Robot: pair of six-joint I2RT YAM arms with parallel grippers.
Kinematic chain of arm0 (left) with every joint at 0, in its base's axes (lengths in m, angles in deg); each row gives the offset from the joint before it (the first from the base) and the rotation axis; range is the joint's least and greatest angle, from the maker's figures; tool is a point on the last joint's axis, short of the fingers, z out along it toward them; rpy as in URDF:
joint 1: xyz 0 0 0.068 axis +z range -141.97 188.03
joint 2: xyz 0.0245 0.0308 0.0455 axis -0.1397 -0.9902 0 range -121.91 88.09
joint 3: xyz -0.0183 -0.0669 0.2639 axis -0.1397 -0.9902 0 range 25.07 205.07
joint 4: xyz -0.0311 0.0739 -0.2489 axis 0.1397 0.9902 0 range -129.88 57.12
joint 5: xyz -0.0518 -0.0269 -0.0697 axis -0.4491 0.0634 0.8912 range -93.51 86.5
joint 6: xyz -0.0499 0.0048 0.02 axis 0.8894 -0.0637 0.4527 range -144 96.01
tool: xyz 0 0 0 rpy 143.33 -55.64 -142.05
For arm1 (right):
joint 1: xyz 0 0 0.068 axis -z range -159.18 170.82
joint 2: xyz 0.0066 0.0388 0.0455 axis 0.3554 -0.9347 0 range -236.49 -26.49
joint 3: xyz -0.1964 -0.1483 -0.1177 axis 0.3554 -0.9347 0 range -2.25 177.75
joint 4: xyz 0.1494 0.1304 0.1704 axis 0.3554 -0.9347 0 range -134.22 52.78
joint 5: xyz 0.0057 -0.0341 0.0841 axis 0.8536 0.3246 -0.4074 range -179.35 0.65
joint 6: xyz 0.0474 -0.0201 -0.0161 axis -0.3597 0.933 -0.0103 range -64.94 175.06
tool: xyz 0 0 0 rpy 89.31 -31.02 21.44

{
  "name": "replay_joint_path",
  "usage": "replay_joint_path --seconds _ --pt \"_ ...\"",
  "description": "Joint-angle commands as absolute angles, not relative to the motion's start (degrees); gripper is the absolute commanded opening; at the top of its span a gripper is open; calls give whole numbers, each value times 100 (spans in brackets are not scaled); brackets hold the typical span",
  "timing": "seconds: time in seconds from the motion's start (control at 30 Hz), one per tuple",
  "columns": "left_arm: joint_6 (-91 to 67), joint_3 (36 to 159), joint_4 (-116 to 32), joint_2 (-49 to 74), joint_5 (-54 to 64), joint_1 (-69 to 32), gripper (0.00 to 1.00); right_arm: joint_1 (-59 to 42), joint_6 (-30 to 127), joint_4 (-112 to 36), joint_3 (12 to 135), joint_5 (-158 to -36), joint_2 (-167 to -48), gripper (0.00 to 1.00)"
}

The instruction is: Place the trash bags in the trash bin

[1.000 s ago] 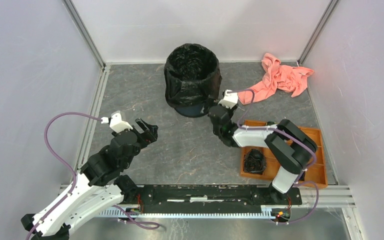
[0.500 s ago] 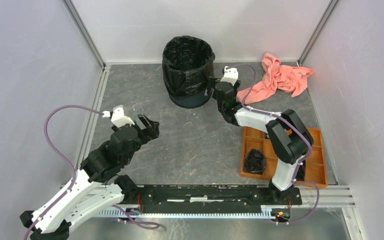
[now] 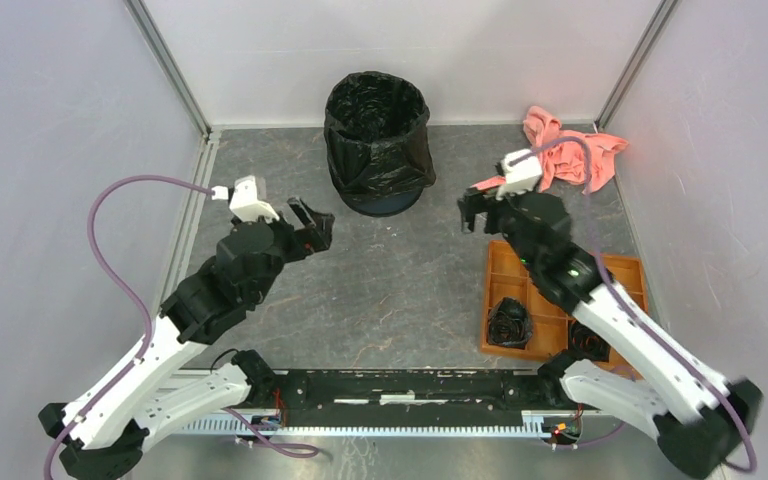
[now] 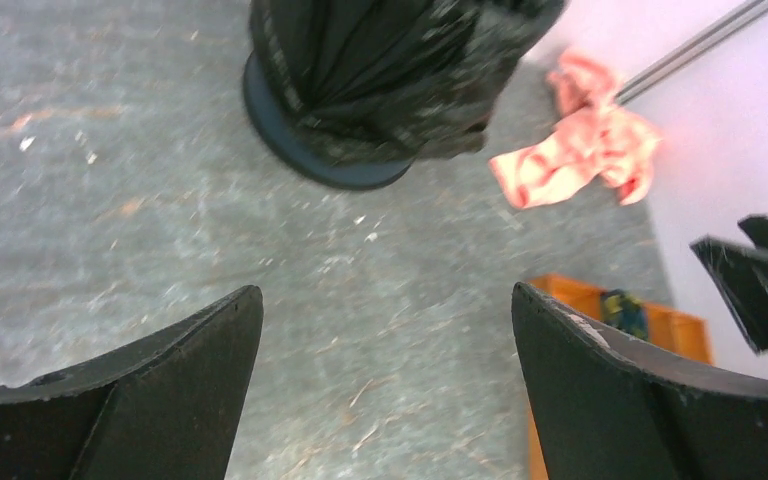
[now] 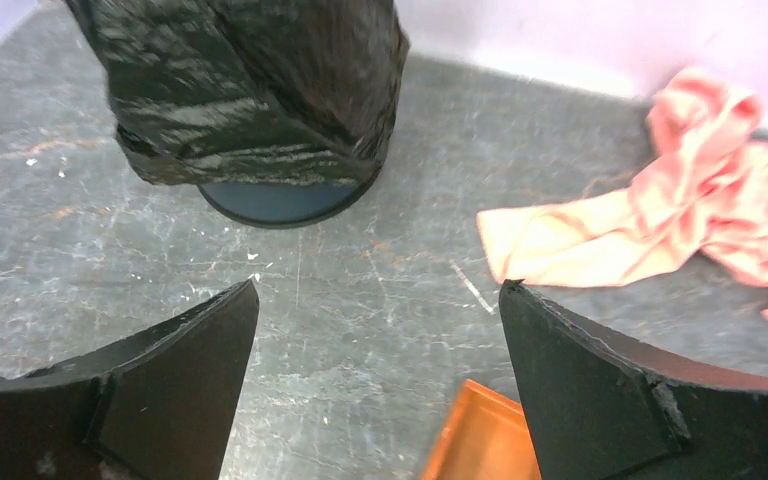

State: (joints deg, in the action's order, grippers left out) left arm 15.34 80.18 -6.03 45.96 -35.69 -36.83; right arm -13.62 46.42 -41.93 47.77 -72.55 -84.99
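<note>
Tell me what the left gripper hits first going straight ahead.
Likely the bin, draped in the bag. It sits dead ahead of the left gripper, with bare floor between. If the gripper angles down, it meets floor first.

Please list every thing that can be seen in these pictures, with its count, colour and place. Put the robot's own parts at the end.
trash bag: one, glossy black, lining the bin and folded over its rim and down its sides
trash bin: one, dark navy, only its base shows, far middle of the table
cloth: one, salmon pink, crumpled, far right corner
tray: one, orange, with compartments, near right
roll: at least one, black, in the tray's near left compartment
table: one, grey marbled
cables: two, purple, one on each arm
left gripper: one, black, open, empty, near left of the bin
right gripper: one, black, open, empty, near right of the bin
</note>
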Motion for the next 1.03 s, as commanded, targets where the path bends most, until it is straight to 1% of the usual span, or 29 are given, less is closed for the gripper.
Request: replay_joint_path --seconds 0.0,0.1,0.2,0.33,0.4,0.47,0.6,0.77,0.83,0.9,1.0 --pt "983 8659 -1537 4498 -3191 -3706 100 -1358 5539 -5673 5410 -7310 -7328 98" --pt "645 8867 -1963 4388 -2780 -3706 100 -1359 5747 -6188 6028 -7235 -6720 98" --pt "-180 9560 -1847 4184 -2597 -3710 100 -1363 5798 -6531 6661 -7029 -6347 98" --pt "-881 10734 -1243 3889 -2748 -3706 100 -1359 5726 -7017 7798 -6789 -6471 98" --pt "-1075 11076 -1116 3890 -2780 -3708 100 -1365 5607 -7354 8533 -6815 -6709 98" --pt "-1167 11244 -1115 3956 -2865 -3706 100 -1364 5543 -7457 8944 -6784 -6806 98" --pt "-1104 11326 -1096 4117 -3063 -3706 100 -1359 5522 -7161 8890 -6603 -6644 98" --pt "-970 11268 -1021 4232 -3257 -3710 100 -1367 5370 -7189 9034 -6341 -6754 98" --pt "-958 11314 -941 4194 -3293 -3706 100 -1363 5312 -7042 8823 -6402 -6669 98" --pt "-943 11375 -875 4133 -3301 -3706 100 -1355 5331 -6765 8333 -6584 -6522 98" --pt "-907 11393 -873 4106 -3275 -3706 100 -1358 5295 -6849 8349 -6516 -6600 98"
